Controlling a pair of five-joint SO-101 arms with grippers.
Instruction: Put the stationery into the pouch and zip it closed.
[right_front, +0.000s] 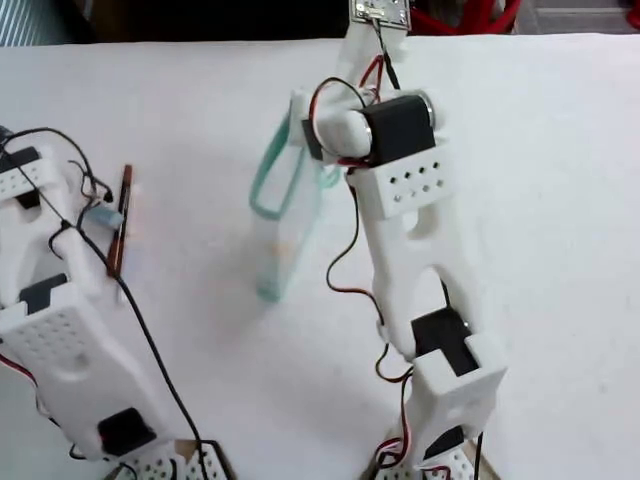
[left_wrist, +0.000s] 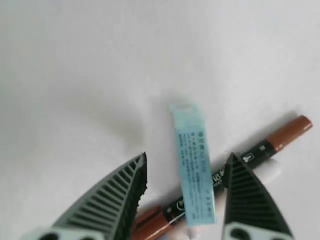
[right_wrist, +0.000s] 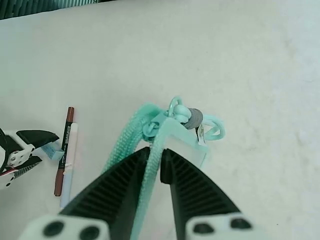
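Right wrist view: we note the right gripper (right_wrist: 156, 151) pinching the rim of the translucent teal fabric pouch (right_wrist: 167, 131). Its two black ribbed fingers are pressed together on either side of the edge, near the zip end. A pale ring pull (right_wrist: 176, 107) and a grey bead (right_wrist: 194, 118) sit at that end of the pouch.

High view: the pouch's open mouth shows as a teal loop above the white table (right_front: 540, 180).

Well apart from the pouch, by the left arm, lies a brown-and-black marker pen (left_wrist: 282, 135) with a white pen (right_wrist: 69, 167) alongside it. A light blue rectangular eraser (left_wrist: 194, 165) lies across the marker.

The left gripper (left_wrist: 187, 158) is spread, one finger on each side of the eraser. We cannot tell whether either finger touches it.
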